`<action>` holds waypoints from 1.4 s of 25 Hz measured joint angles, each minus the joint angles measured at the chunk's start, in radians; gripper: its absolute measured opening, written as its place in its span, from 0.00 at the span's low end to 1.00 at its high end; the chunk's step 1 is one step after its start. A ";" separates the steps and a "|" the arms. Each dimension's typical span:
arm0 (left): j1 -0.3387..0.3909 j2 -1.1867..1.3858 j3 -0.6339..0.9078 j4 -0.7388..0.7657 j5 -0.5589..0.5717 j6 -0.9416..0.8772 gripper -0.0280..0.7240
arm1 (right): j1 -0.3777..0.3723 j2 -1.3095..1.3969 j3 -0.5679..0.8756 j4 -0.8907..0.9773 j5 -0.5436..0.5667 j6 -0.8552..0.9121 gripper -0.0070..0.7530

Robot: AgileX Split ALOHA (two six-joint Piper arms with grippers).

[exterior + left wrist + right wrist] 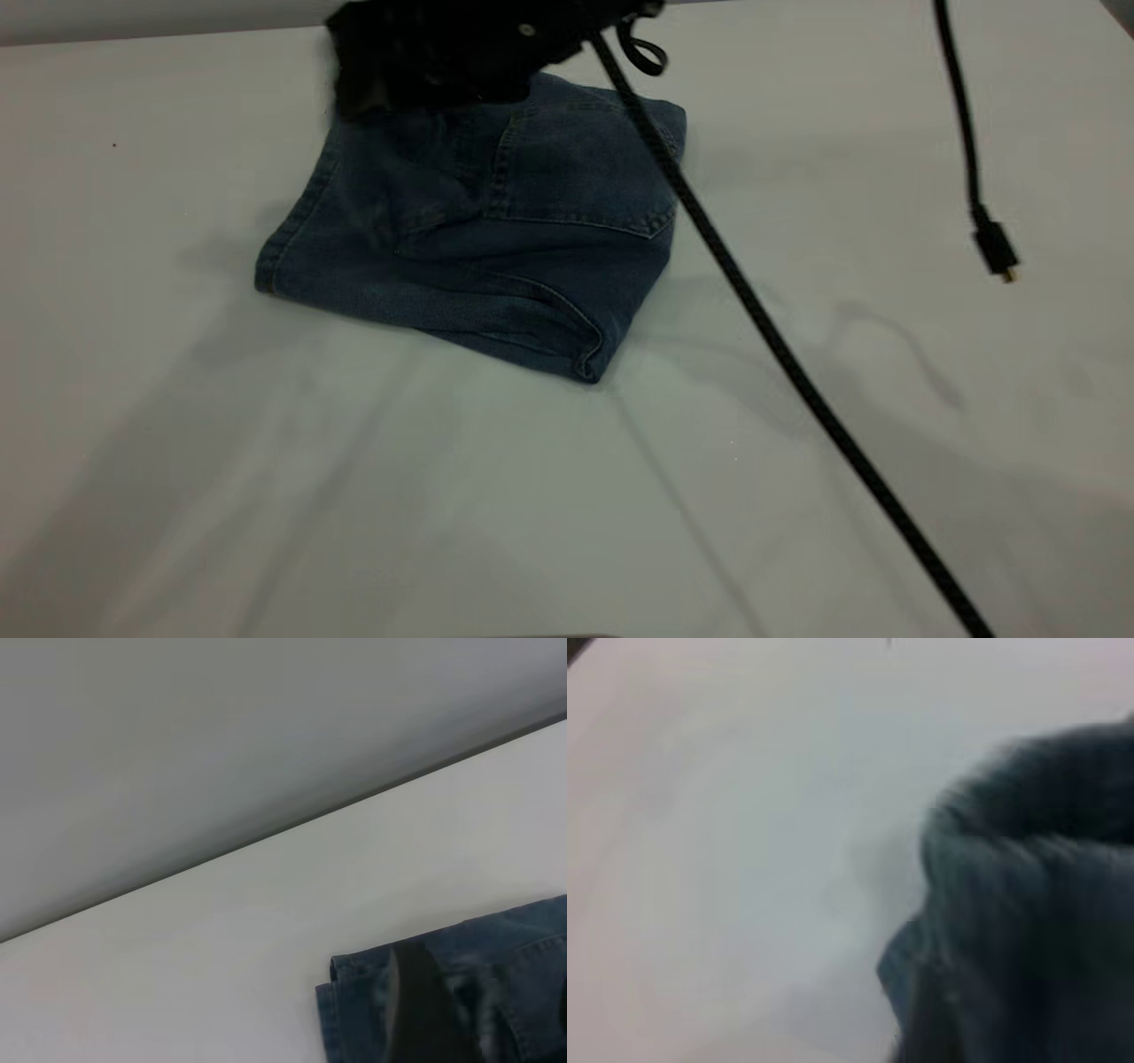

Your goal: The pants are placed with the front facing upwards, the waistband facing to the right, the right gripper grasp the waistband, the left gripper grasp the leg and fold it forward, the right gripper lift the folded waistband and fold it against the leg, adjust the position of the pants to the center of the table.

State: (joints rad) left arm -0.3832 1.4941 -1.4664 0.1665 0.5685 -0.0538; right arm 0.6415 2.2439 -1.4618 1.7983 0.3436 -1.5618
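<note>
The blue denim pants (496, 239) lie folded into a compact rectangle on the white table (266, 496), left of centre and toward the far side. A square back pocket (576, 177) faces up. The waistband is hidden in the fold. A black gripper body, which I take for my right gripper (425, 62) by its trailing cable, hangs low over the pants' far left corner. In the left wrist view that gripper (434, 1014) hangs over the denim (532, 974) near a folded edge. In the right wrist view, blurred denim (1045, 859) is very close, and my right gripper (939, 1036) is only a dark smear.
A thick black cable (780, 354) runs diagonally from the gripper across the pants' right side to the near right edge. A thinner cable ends in a dangling plug (997, 248) at the right. The table's far edge (133, 35) is just behind the pants.
</note>
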 joint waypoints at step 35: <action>0.000 -0.045 0.000 -0.007 -0.104 0.037 0.49 | 0.052 0.367 -0.770 -1.445 0.560 2.486 0.63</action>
State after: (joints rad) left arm -0.3832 1.4487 -1.4664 0.1599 0.4641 -0.0167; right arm 0.6938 2.6106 -2.2317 0.3534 0.9034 0.9247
